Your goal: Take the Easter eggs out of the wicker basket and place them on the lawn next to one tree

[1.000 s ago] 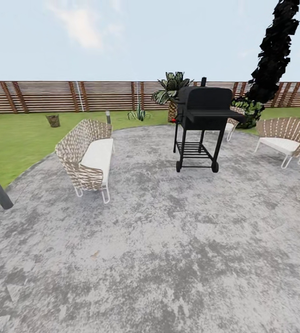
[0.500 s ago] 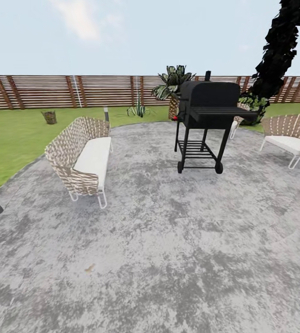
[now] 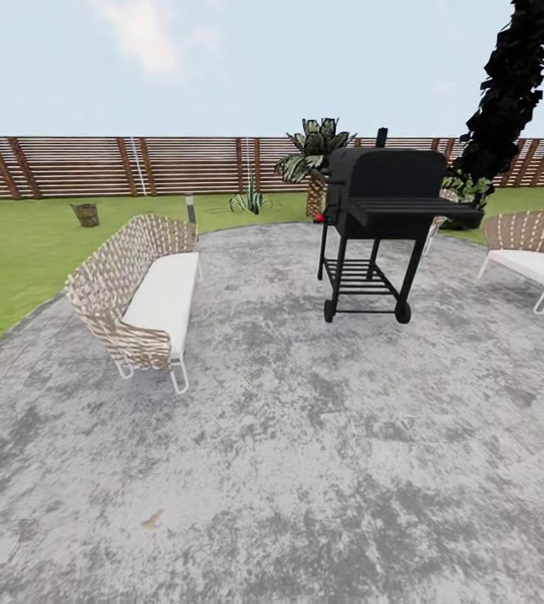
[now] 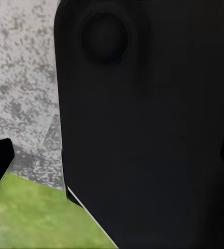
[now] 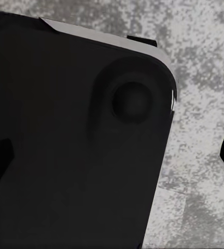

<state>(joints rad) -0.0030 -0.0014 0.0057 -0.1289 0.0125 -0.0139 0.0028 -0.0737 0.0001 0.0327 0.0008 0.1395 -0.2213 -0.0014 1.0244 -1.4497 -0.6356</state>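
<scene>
Travel across the grey round paved patio (image 3: 306, 436) is the step in hand, best done by steering right of the woven wicker bench with its white cushion (image 3: 138, 289) toward the small brown wicker basket (image 3: 86, 215), which sits far off on the mottled green lawn (image 3: 20, 252) near the brown slatted wooden fence (image 3: 70, 166). A black wheeled barbecue grill (image 3: 381, 226) stands mid-patio; eggs are too distant to make out. Both grippers look spread.

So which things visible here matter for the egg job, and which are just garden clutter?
Job:
wicker basket, far off on the lawn; eggs too small to tell
black-leaved tree

Clutter:
wicker bench
black grill
wicker chair
palm
patio
fence
</scene>
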